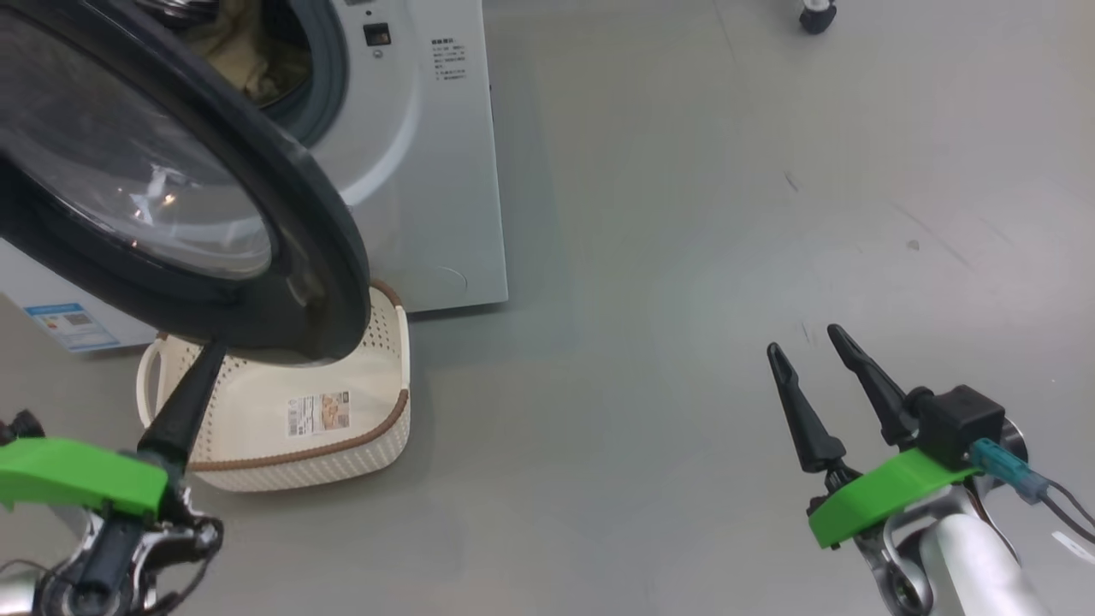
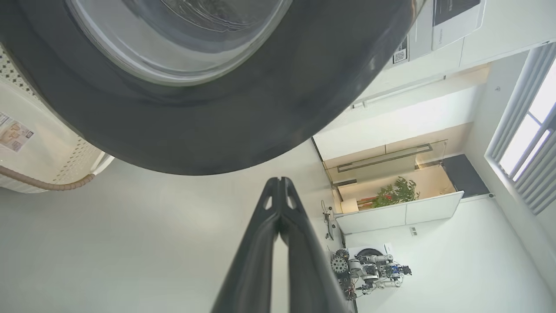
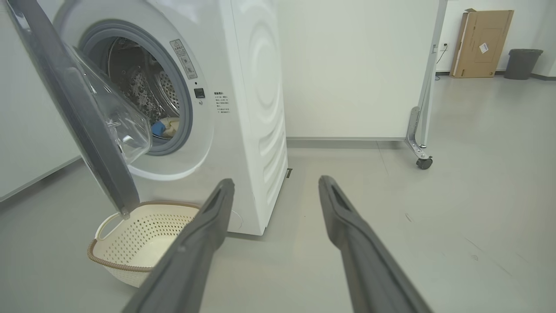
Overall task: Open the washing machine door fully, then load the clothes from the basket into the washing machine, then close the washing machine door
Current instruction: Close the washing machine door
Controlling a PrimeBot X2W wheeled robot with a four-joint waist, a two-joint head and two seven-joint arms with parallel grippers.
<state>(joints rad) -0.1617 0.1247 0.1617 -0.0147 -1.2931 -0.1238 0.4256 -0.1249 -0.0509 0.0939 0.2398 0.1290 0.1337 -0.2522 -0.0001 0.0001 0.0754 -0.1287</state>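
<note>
The washing machine (image 1: pixel 419 171) stands with its door (image 1: pixel 316 248) partly swung out, black rim and glass bowl (image 1: pixel 145 188) over the basket (image 1: pixel 342 453). In the right wrist view the door (image 3: pixel 65 100) hangs at an angle before the drum. The clothes (image 3: pixel 167 126) lie inside the drum, pale yellow with a blue patch, and also show in the head view (image 1: pixel 257 60). The cream basket (image 3: pixel 143 234) holds only its label. My left gripper (image 1: pixel 212 346) is shut and empty, its tips (image 2: pixel 280 179) just under the door's lower rim (image 2: pixel 217 143). My right gripper (image 1: pixel 804 338) is open and empty over bare floor (image 3: pixel 276 181).
A wheeled partition leg (image 3: pixel 423 163) stands right of the machine, its caster (image 1: pixel 817 15) at the head view's top. A cardboard box (image 3: pixel 480 43) and a grey bin (image 3: pixel 524 63) sit by the far wall. Open grey floor (image 1: pixel 684 257) spreads to the right.
</note>
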